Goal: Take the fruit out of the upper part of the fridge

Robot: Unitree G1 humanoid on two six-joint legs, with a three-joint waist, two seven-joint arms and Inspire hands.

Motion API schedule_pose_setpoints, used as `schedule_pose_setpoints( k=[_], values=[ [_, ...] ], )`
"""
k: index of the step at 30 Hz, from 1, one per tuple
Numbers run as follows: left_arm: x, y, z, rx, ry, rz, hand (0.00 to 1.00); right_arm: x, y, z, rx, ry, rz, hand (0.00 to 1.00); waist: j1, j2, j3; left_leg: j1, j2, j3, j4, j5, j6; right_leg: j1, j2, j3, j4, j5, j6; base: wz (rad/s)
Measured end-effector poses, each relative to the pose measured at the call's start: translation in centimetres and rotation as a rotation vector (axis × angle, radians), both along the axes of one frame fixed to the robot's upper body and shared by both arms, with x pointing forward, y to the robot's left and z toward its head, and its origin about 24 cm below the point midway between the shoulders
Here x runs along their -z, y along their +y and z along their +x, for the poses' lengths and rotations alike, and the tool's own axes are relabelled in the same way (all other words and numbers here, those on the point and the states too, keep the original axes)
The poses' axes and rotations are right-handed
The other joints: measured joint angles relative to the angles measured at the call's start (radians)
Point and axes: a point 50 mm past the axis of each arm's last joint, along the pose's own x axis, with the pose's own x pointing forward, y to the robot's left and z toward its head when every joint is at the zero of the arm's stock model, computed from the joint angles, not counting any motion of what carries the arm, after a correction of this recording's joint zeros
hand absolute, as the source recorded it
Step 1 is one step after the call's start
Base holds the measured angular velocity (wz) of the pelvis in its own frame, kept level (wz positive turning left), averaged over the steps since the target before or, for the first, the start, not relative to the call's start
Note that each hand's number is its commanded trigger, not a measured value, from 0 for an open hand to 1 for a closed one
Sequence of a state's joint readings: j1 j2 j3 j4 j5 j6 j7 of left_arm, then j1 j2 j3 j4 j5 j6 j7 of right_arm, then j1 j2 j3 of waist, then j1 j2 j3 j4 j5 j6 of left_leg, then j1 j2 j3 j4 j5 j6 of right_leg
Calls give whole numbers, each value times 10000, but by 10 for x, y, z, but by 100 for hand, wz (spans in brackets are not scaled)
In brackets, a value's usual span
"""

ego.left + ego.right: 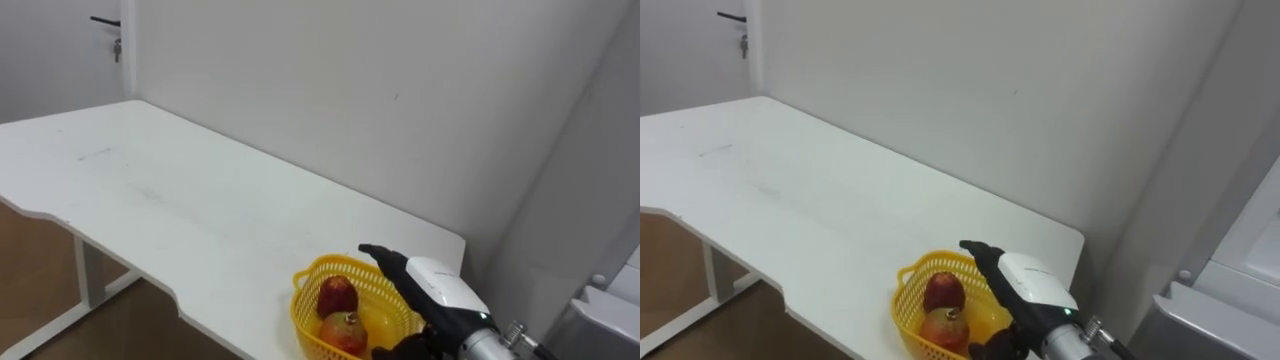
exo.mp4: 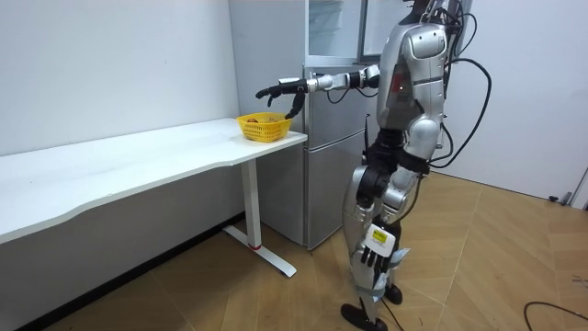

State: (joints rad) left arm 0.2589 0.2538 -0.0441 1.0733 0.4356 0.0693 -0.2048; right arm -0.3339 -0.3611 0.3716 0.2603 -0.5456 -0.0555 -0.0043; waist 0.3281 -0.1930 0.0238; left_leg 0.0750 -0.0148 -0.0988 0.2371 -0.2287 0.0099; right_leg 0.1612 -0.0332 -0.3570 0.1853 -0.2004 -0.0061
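you had the right hand hanging just above the yellow basket, fingers apart and stretched out past its far rim, thumb low on the near side, clamped on nothing. that read like a hand spread wide enough to straddle the basket without touching it. the basket sat on the near corner of the white table, the end closest to the fridge, which was probably why it was there: the shortest reach from the fridge, with the robot able to stand between the two and only stretch one arm.

the task's things looked to be in the basket: a red fruit upright toward the back, a second reddish fruit touching it in front, and something yellow under them that you couldn't make out. judging by that, the retrieval looked close to done.

your left hand hung idle by the thigh in the room view; i couldn't tell its state.

watch the corner: the basket sat near the table's edge, so a careless brush could tip it off.
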Motion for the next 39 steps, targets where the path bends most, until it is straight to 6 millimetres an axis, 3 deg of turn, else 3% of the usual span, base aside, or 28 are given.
schedule_pose_setpoints(
  k=[5, 10, 18, 22, 27, 39],
  values=[
    [0, 2, 2, -16, 35, 90, 0, -7, 3, 0, -100, -239, 402, 0, -197, 6, -19, -11, -1, 19, -10, -1, 2, -21, -6, 14, 1, 0, 0, -2],
    [-1, 2, 0, -179, 6, 167, 0, -24, 10, -2, -327, -1025, 697, 0, -496, 100, -123, 46, 16, 179, -18, -1, 2, -39, 13, 239, -7, 1, -1, -8],
    [0, 2, -8, -672, -56, 477, 0, -93, -1, -11, -146, -4361, 2145, 0, -1371, 436, -238, 251, 30, 469, -37, -9, 20, 40, 3, 510, 9, 4, -5, -11],
    [2, -4, -8, -884, -166, 347, 0, -109, -10, -24, 66, -5167, 2638, 0, -1612, 625, -184, 324, 75, 746, -166, -11, 24, -39, 32, 720, 18, 38, -55, -23],
    [2, -5, -7, -821, -362, 341, 0, -126, -7, -42, -209, -6552, 2829, 0, -1996, 985, -231, 585, 161, 1155, -334, -9, 22, -31, 89, 1075, 101, 51, -73, -20],
    [4, -12, -8, -570, -452, 303, 0, -153, -17, -71, -432, -8379, 3740, 0, -2781, 1261, -257, 819, 213, 1497, -511, -12, 22, -43, 163, 1532, 112, 52, -76, -9]
  ],
)
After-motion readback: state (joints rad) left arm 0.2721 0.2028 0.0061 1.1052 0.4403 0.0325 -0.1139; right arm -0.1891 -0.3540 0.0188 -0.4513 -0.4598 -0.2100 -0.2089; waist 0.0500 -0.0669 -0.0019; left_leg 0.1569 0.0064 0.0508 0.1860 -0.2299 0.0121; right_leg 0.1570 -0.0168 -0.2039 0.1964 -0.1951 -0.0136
